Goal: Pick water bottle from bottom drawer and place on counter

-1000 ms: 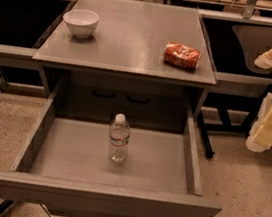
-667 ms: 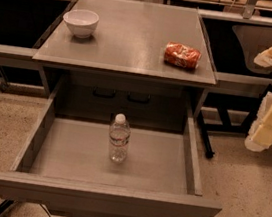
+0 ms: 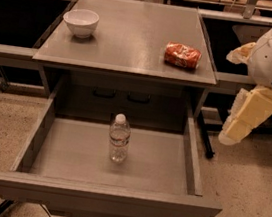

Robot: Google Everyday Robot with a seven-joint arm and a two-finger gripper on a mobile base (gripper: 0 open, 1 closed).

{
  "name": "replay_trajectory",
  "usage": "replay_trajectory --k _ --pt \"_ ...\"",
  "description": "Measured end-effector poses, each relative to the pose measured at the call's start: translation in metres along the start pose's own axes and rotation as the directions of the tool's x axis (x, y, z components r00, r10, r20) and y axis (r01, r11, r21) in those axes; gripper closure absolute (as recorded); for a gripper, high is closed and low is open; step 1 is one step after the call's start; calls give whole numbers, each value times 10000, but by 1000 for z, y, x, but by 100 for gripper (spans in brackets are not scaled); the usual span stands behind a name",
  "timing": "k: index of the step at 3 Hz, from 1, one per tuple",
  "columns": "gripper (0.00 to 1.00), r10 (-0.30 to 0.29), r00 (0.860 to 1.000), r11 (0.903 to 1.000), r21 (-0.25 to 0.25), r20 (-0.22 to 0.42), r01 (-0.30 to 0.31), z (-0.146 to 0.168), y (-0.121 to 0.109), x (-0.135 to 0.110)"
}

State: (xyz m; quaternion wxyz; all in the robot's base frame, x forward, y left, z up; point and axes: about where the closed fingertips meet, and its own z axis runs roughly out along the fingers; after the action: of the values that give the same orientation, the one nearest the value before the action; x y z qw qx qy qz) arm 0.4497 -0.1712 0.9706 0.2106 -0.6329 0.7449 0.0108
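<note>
Camera view: speckled floor [image 3: 245, 196], matte grey counter [image 3: 130, 41]; gripper [image 3: 229, 136] hangs beside it, open.

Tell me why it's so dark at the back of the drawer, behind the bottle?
In the camera view, light comes from above: the counter is bright and shades the back of the bottom drawer beneath it; the white bowl casts a soft shadow on the counter; the water bottle catches a little light; the gripper, hanging right of the drawer, looks pale yellow.
</note>
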Motion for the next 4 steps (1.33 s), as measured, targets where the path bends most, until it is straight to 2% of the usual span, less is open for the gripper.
replay_trajectory --k 1,2,4 --pt "0 -249 9945 9986 -437 1018 294 32 -7 -23" --pt "0 -357 9717 9955 -768 2337 551 74 -23 -44" --pt "0 -224 9279 9931 -984 3721 634 120 -34 -66"
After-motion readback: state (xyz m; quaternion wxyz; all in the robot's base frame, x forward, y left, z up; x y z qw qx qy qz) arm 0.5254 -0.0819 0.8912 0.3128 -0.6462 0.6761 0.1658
